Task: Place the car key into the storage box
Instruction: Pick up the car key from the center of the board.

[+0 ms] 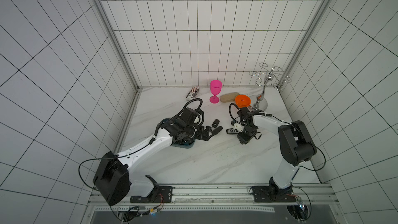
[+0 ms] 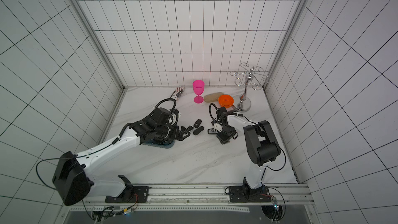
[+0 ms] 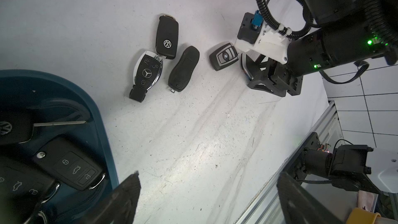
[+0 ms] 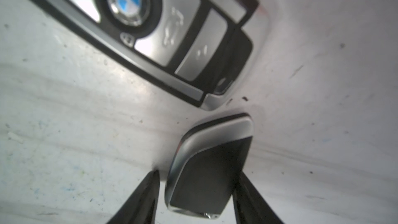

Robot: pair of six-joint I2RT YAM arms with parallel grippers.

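My right gripper point(image 4: 198, 172) is closing on a car key point(image 4: 206, 169), a black fob with a chrome rim. The key lies flat on the table. A BMW key point(image 4: 137, 18) lies flat just beyond it. The storage box point(image 3: 103, 126), a dark teal tub, sits under my left arm point(image 1: 185, 146) and holds at least four other keys. My left gripper point(image 3: 207, 174) hangs wide open and empty beside the box. VW point(image 3: 167, 37), Mercedes point(image 3: 147, 72) and plain black point(image 3: 184, 68) keys lie between the two grippers.
Along the back wall stand a patterned packet point(image 1: 192, 93), a pink goblet point(image 1: 215, 91), a tan case point(image 1: 229, 97), an orange bowl point(image 1: 243, 101) and a chrome rack point(image 1: 261, 102). A metal rail point(image 1: 215, 190) runs along the table's front edge.
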